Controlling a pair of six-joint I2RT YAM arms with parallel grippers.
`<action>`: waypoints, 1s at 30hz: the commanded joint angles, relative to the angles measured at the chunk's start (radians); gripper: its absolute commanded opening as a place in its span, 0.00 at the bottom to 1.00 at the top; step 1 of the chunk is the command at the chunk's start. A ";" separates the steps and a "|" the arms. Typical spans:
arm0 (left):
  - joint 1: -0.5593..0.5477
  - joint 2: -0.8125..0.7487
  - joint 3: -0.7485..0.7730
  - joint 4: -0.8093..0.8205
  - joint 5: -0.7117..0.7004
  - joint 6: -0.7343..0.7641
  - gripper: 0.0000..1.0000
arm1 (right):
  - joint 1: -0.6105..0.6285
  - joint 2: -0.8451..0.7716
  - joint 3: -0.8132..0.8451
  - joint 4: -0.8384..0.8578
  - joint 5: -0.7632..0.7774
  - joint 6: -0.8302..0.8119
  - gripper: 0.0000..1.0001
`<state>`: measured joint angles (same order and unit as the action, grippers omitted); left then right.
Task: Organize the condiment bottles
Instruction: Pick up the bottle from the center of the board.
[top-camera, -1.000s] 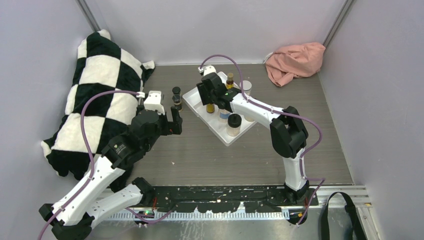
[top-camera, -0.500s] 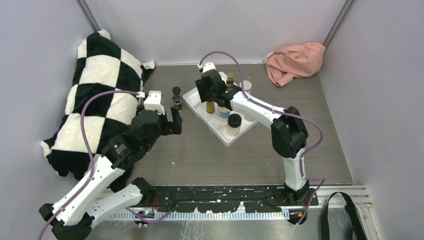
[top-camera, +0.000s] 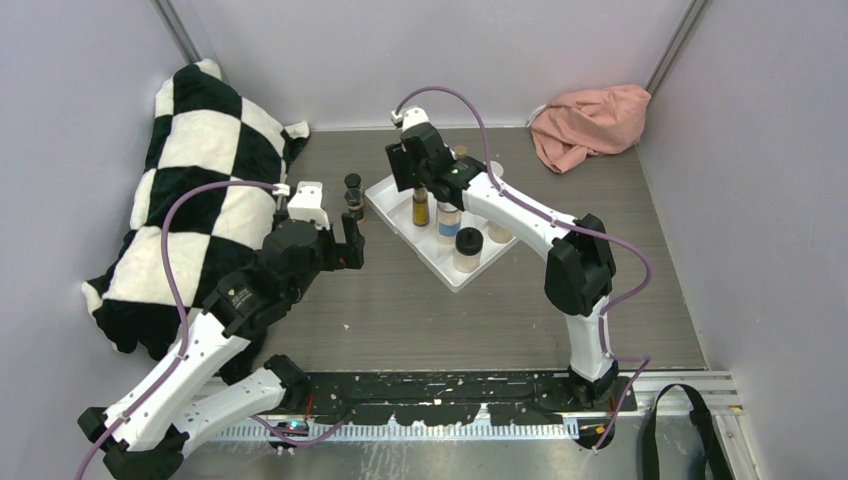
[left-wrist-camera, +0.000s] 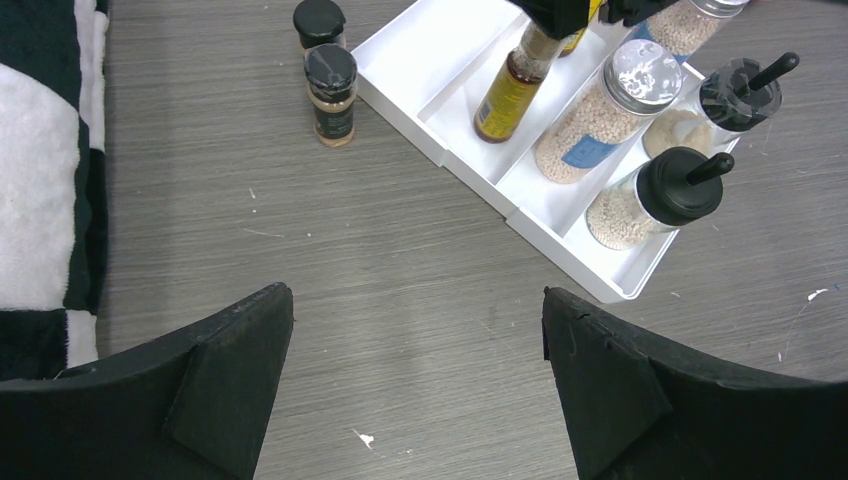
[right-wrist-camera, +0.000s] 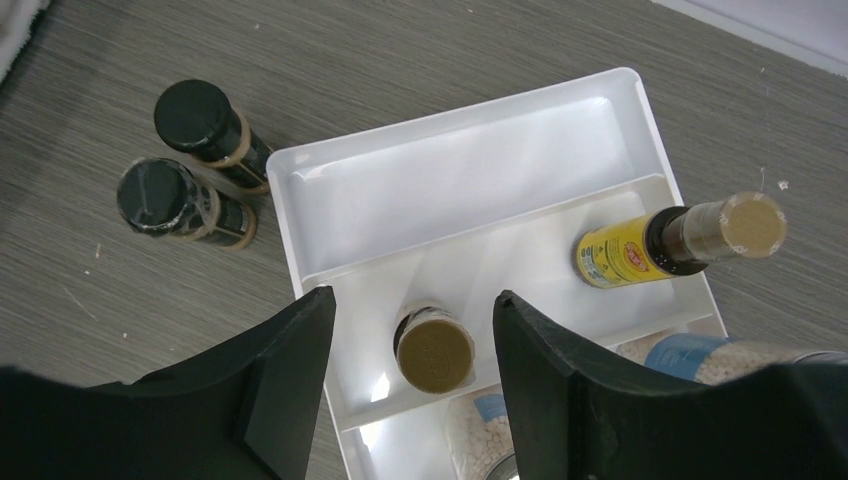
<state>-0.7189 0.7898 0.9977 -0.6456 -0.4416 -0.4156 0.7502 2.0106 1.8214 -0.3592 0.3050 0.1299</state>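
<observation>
The right hand (right-wrist-camera: 412, 300) hangs open above the white tray (right-wrist-camera: 450, 190), its fingers on either side of one amber bottle (right-wrist-camera: 435, 352) without touching it. The second amber bottle (right-wrist-camera: 665, 240) stands in the same compartment. Two tiny dark bottles (left-wrist-camera: 331, 92) stand together on the worktop (left-wrist-camera: 400, 280) just beside the tray. The left hand (left-wrist-camera: 415, 298) hovers wide open near them.

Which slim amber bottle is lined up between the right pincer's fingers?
The slim amber bottle viewed straight onto its tan cap; the other amber bottle, yellow label showing, stands aside.
</observation>
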 joint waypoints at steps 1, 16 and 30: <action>-0.001 -0.016 0.031 0.034 -0.011 -0.010 0.95 | -0.001 0.014 0.136 -0.044 -0.032 -0.035 0.65; -0.002 -0.049 0.092 0.054 -0.034 0.030 0.94 | 0.030 0.225 0.538 -0.299 -0.087 -0.075 0.66; -0.002 -0.038 0.138 0.077 -0.066 0.091 0.93 | 0.072 0.299 0.613 -0.347 -0.125 -0.088 0.66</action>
<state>-0.7189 0.7540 1.0943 -0.6224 -0.4793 -0.3565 0.8078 2.3024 2.3753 -0.7090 0.2066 0.0570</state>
